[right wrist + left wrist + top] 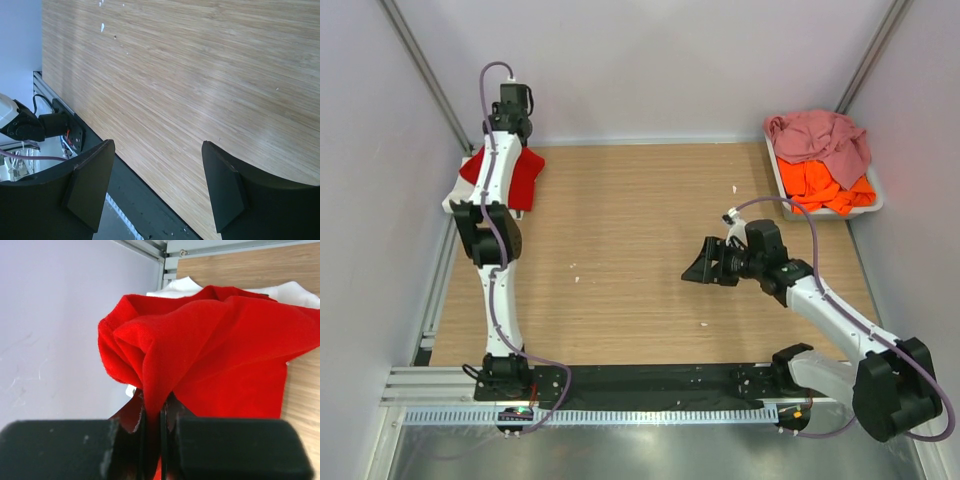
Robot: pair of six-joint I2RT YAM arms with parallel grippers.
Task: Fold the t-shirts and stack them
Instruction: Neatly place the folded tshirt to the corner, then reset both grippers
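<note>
A bright red t-shirt (527,176) lies bunched at the table's far left corner, on top of a white t-shirt (182,286) whose edges peek out behind it. My left gripper (154,407) is shut on a raised fold of the red t-shirt (225,345); in the top view the left gripper (508,128) sits over that shirt by the left wall. A dusty pink t-shirt (820,135) and an orange t-shirt (830,185) lie crumpled in the tray. My right gripper (698,268) hovers open over the bare table middle, and the right gripper (156,145) has nothing between its fingers.
The pale tray (873,203) stands at the back right against the wall. Metal frame rails run along the left edge (432,300) and the near edge (620,413). Small white specks (574,270) dot the wooden tabletop.
</note>
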